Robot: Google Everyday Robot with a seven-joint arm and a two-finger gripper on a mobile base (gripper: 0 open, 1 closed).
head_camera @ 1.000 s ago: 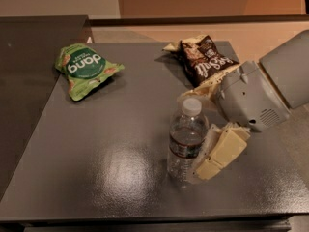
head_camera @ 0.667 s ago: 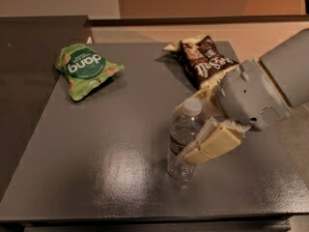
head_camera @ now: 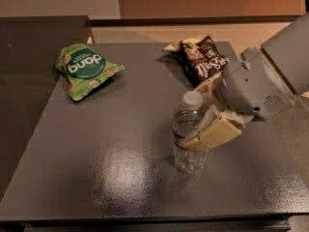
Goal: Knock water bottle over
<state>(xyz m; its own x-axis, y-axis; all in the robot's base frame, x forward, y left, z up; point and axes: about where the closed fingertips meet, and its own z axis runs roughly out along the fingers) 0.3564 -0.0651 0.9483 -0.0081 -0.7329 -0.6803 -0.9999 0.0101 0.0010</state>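
- Water bottle [head_camera: 189, 156] stands upright, or nearly so, on the dark grey table [head_camera: 116, 173], right of the middle and in the nearer half.
- We see the gripper [head_camera: 195, 116] reaching in from the right, its grey body just right of the bottle's cap.
- Its jaws are closing. One of the cream fingers [head_camera: 215, 132] lies slantwise across the bottle's right side at the label band and touches it; the other shows farther back, beyond the cap.
- We cannot tell whether that far one touches the bottle.
- The bottle's upper part therefore sits between the two, as they close on it.
- To the left of the bottle we find a broad bare stretch of tabletop, running to the left edge.
- Towards us the bare top continues to the near edge, which is not far from the bottle's base.
- A brown snack bag [head_camera: 203, 59] lies at the far side, just beyond the gripper and apart from the bottle.
- A green snack bag [head_camera: 87, 69] lies at the far left, well apart from the bottle.
- Right of the bottle, the arm covers much of the tabletop.
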